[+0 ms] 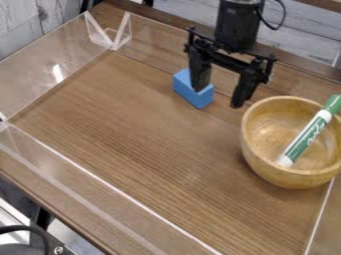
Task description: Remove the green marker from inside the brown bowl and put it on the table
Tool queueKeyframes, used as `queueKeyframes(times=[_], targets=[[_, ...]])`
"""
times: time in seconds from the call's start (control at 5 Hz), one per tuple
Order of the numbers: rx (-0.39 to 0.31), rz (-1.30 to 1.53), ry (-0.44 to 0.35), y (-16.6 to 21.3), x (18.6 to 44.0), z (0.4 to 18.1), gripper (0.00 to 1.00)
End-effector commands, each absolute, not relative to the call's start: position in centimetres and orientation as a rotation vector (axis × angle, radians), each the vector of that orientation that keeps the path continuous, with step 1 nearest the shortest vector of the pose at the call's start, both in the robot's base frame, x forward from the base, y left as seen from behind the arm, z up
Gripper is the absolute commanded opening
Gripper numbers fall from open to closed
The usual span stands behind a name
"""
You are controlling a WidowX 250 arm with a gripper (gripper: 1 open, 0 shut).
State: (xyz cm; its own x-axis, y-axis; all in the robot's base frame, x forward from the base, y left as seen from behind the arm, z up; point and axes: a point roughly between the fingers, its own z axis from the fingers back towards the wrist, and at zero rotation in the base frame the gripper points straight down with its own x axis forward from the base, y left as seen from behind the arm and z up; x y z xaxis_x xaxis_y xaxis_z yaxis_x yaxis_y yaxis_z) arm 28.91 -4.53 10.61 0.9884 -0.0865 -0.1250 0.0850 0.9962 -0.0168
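Black gripper (222, 88) hung empty, jaws spread wide, pointing down by the blue block (192, 89). At its four o'clock, the green marker (306, 134) leaned inside the brown bowl (266, 154): probably light, rigid, slick; best pinched mid-barrel.

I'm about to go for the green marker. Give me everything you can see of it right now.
The green marker is a slim white barrel with a green label along its side and a green cap at the upper end. It lies tilted inside the brown bowl: its lower tip rests on the bowl's inner floor, and its capped end leans on the far right rim, poking past it. Only the bowl touches it; the gripper is apart, open.
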Motion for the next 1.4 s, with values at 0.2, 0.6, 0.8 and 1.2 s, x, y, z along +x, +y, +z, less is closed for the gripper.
queueKeyframes(times=[0.2,0.6,0.8,1.2], targets=[[-0.029,-0.147,0.059,-6.7,30.3,11.9,1.00],[-0.036,-0.204,0.030,-8.9,31.3,11.9,1.00],[-0.040,-0.224,0.023,-9.8,31.5,11.8,1.00],[-0.045,-0.272,0.008,-11.1,31.8,11.5,1.00]])
